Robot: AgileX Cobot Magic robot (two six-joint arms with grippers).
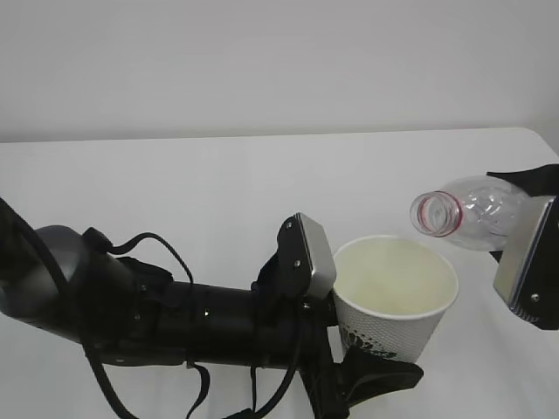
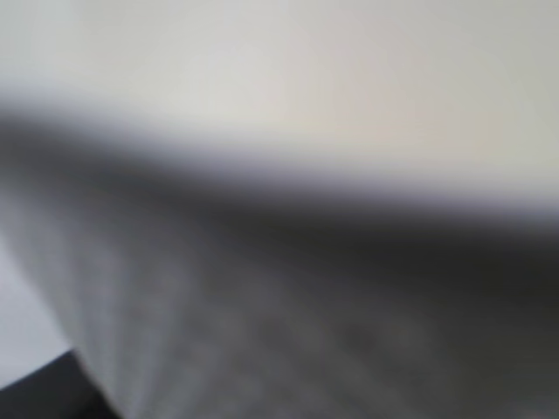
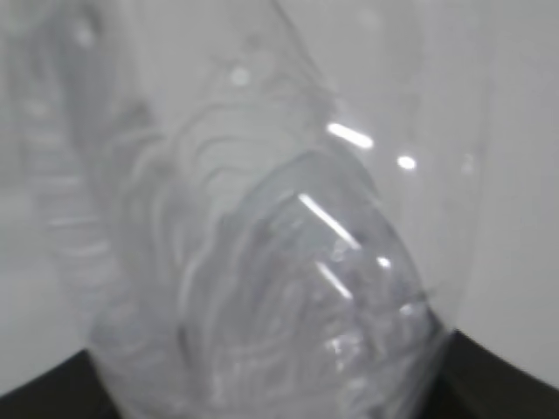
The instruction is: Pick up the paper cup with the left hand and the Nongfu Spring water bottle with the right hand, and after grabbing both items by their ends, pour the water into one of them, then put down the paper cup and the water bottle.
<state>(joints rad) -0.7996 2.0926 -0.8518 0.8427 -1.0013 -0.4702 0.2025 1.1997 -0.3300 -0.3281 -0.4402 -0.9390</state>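
Cup and bottle held aloft, bottle tipped mouth-first toward the cup.

At lower centre of the exterior view the paper cup [image 1: 395, 292] is clasped low on its wall by the left hand [image 1: 349, 349], upright, its cream inside looking dry; the left wrist view is filled with a blurred cup wall. At the right edge the Nongfu Spring water bottle [image 1: 467, 212] is held by its rear part in the right hand [image 1: 528, 253], lying nearly level, its uncapped mouth just above and right of the cup rim, not touching. No water can be made out in either container. Both are judged light and easily crushed: the thin cup is best gripped gently near its base, the slippery ribbed bottle at its stiffer end.
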